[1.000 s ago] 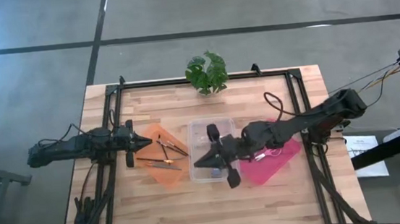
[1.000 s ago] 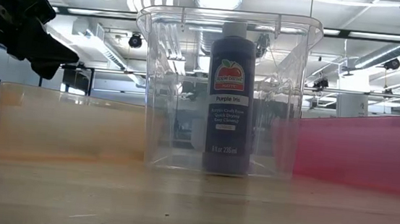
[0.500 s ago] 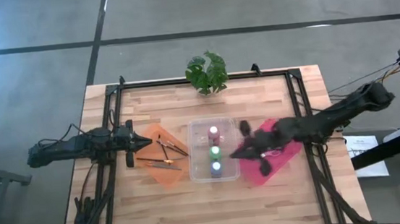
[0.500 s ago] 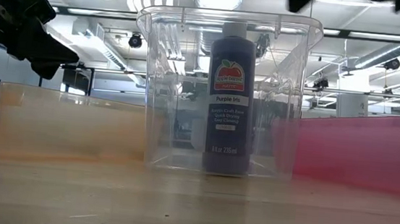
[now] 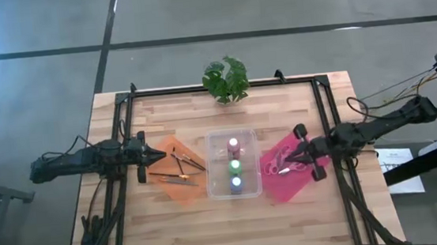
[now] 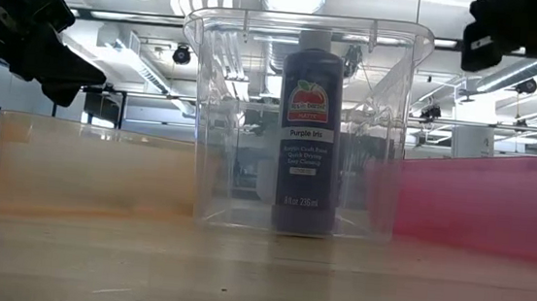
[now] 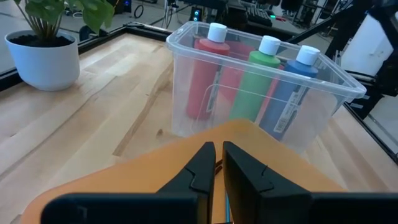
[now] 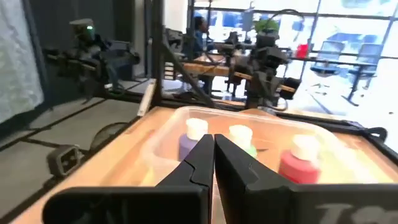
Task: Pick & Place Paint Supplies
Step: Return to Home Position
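the wooden table [image 5: 179,221] fills the lower middle of the overhead frame, with a dark arm lying in from each side. the left arm [image 5: 79,161] enters from the left edge, and the left gripper [image 5: 160,156] hangs over the left rim of the orange bin [image 5: 168,186], its fingers clenched on nothing (its own wrist camera shows only a thin slit between them). the right arm [image 5: 377,124] enters from the right edge, and the right gripper [image 5: 295,156] hangs over the right part of the pink bin [image 5: 287,186], its fingers also pressed together and empty. the clear bin [image 5: 216,166] sits at the centre of the frame, between the orange bin on its left and the pink bin on its right. the plant [image 5: 226,78] stands in a white pot at the table's top edge, just above the clear bin. three paint bottles stand upright in a row inside the clear bin: the pink bottle [image 5: 233,144] toward the top of the frame, the green bottle [image 5: 235,166] in the middle and the blue bottle [image 5: 236,183] toward the bottom. the scissors [image 5: 275,165] lie in the pink bin, just left of the right gripper. the thin brushes [image 5: 174,175] lie flat in the orange bin, just right of the left gripper.
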`<state>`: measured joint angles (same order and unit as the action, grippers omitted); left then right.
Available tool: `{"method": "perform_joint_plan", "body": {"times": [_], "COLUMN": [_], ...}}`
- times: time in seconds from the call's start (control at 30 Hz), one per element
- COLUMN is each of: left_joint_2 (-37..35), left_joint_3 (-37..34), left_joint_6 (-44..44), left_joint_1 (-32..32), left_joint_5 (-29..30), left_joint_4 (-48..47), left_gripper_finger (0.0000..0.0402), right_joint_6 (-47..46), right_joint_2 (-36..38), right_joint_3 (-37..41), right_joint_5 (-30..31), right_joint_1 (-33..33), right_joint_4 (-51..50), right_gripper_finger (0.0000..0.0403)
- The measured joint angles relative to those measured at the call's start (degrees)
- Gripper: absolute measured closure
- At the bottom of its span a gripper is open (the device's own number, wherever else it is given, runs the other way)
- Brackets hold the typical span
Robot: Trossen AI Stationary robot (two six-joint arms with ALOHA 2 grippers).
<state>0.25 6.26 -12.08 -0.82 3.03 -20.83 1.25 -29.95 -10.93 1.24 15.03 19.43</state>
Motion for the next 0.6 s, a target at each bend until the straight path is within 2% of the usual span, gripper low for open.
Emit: {"method": "perform_joint_plan", "body": {"times": [0.27, 0.6], "left_joint_2": [0.00, 0.00], "left_joint_3": [-0.02, -0.02], "left_joint_6": [0.00, 0.00], "left_joint_1": [0.00, 0.00], "left_joint_5": [0.00, 0.00], "left_joint_4": [-0.01, -0.01], "left_gripper_finger": [0.0361, 0.0361], "right_joint_6": [0.61, -1.58], "right_joint_2": [10.39, 20.98], "right_joint_3": [4.20, 10.41], "right_joint_5": [4.80, 6.88], "right_joint_1": [-0.07, -0.04], "right_joint_4": [-3.98, -7.82], "right_gripper_finger": [0.0394, 0.0394]}}
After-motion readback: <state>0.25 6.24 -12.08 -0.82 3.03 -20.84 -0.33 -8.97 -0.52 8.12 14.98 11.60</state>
